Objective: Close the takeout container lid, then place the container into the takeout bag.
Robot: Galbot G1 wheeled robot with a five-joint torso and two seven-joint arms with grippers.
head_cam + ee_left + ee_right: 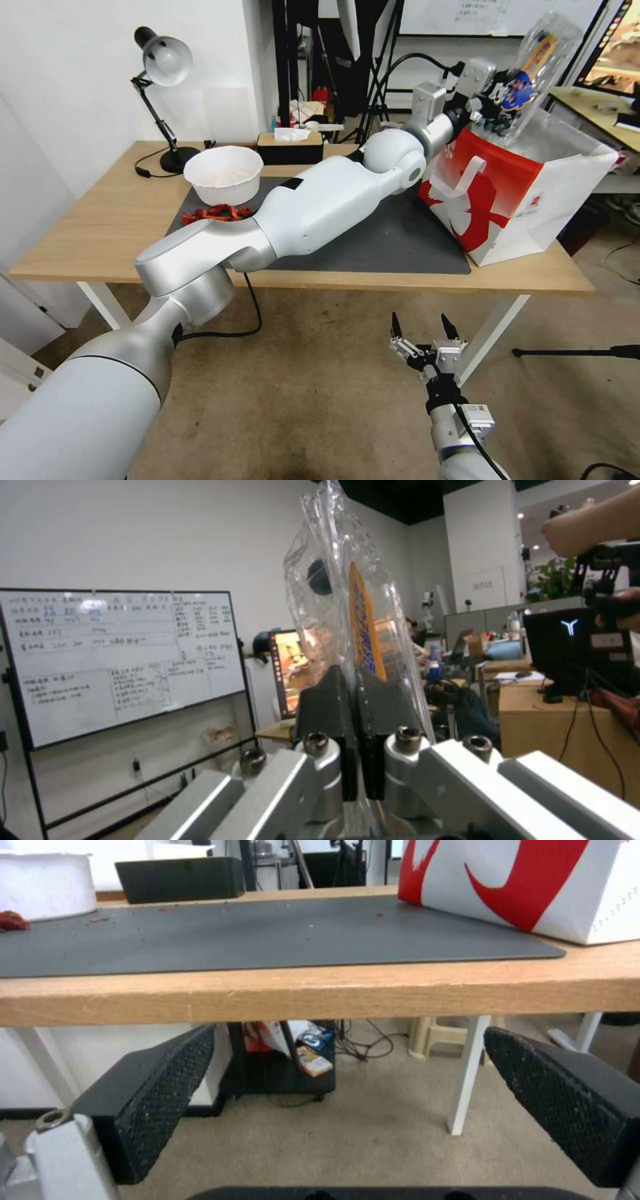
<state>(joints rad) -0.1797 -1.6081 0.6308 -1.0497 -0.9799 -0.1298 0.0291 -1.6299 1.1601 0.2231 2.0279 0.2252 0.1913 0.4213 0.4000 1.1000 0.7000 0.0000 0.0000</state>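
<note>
A pale wooden surface (100, 227) stands on a carpeted floor in an office, with a dark grey mat (400, 247) laid across its middle. My left arm stretches over that mat toward the far right corner, and my left gripper (497, 110) is clenched on the takeout container (533, 73), a flat clear-plastic clamshell with dark blueberries inside. The container is tilted up on edge in the air, directly above the open mouth of the takeout bag (513, 200), a large red-and-white paper carrier with flat white handles and a silvery lining. The bag stands upright, partly on the right end of the mat. In my left wrist view the black fingers (320, 705) pinch the clear plastic, and the lid (363, 625) with its orange and blue label sticker lies shut against the tray half. My right gripper (421, 330) hangs low in front of the surface edge, released, its 2 jaws spread wide. A round white bowl (223, 175) and some red scraps (217, 213) sit on the left part of the mat, near a black desk lamp (163, 67).
</note>
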